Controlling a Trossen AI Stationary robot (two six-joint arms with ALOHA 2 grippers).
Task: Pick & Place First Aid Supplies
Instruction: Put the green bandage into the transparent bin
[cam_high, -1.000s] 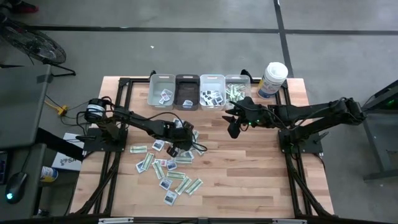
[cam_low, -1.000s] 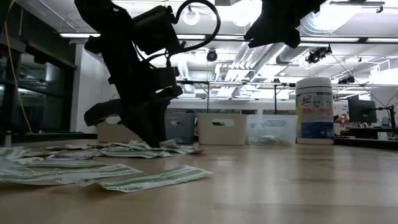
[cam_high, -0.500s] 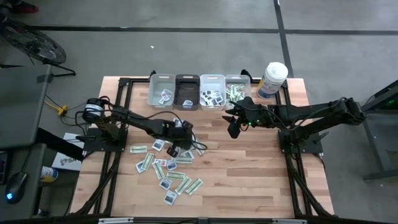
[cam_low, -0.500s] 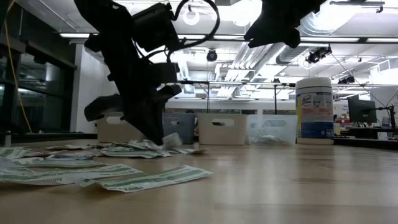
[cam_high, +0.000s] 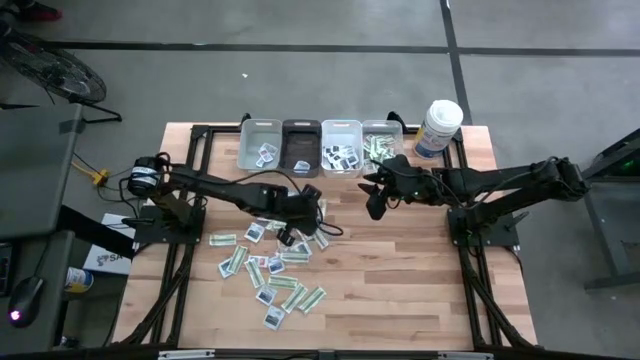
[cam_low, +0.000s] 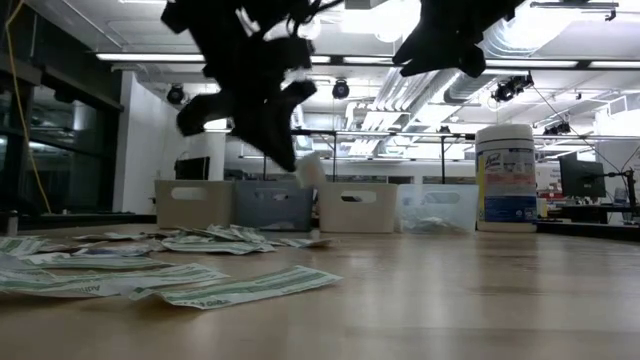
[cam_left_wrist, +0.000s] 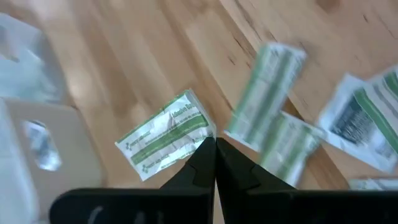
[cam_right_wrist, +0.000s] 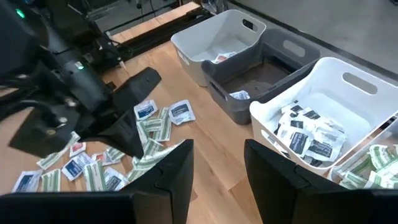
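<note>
Paper packets (cam_high: 272, 270), flat and crinkled, lie scattered on the wooden bench (cam_high: 400, 290) below and behind my left tool (cam_high: 300, 215). I see that tool clenched, raised off the boards, and a small white packet (cam_low: 309, 168) hangs at its tip. Ahead of it stand four plastic bins (cam_high: 320, 147) in a row, smooth-walled, with bare planks between. My right tool (cam_high: 373, 206) hovers released beside the bins, a round white canister (cam_high: 440, 128) beyond it near the bench edge.
</note>
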